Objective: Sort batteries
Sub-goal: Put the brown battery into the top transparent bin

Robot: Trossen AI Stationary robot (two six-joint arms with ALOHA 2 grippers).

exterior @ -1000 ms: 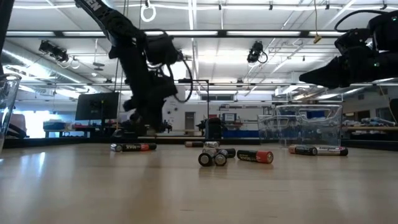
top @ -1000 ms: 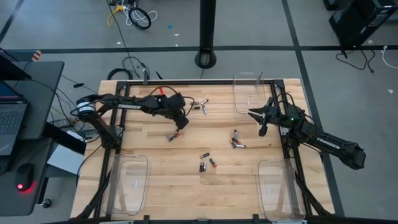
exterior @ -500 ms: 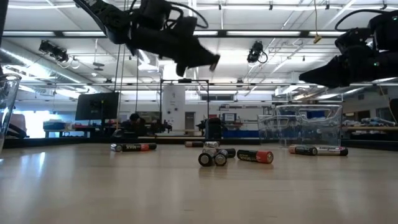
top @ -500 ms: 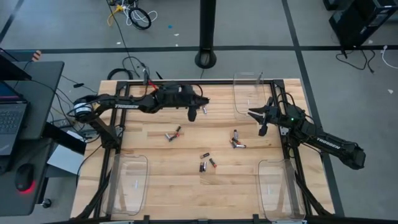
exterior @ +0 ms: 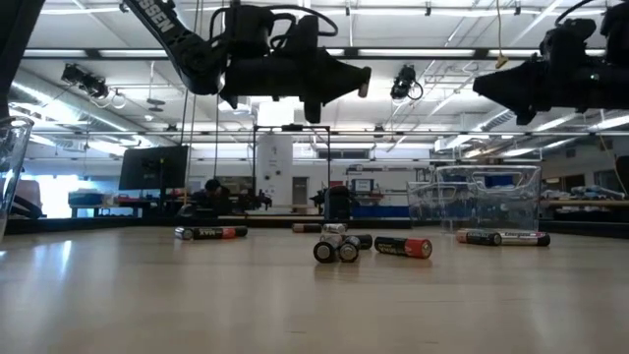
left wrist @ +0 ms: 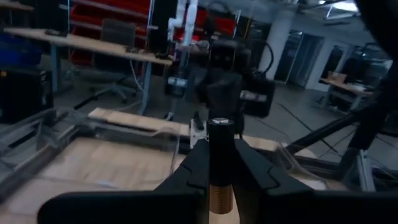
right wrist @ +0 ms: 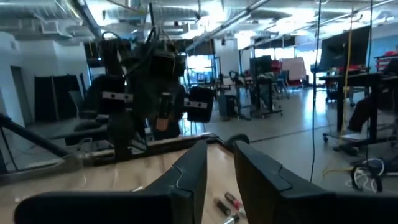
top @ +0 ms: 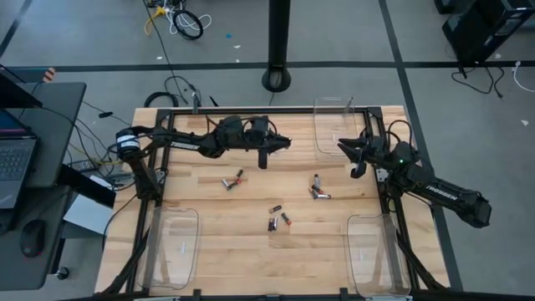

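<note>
Left wrist view shows the left gripper clenched on a black battery, its two dark fingers pressing the cell from either side so that its capped end pokes out just past the tips and its copper-banded end runs back between them. From the high view that gripper hangs above the far middle of the table, well clear of the wood.

Below and nearer than its fingers lie the loose batteries: a pair close under them, a cluster further toward the near edge, and another cluster off toward the right arm. The low view shows them all flat on the tabletop.

The right gripper waits raised at the right side, beside a clear tray; its fingers stand a narrow gap apart with nothing between them.
</note>
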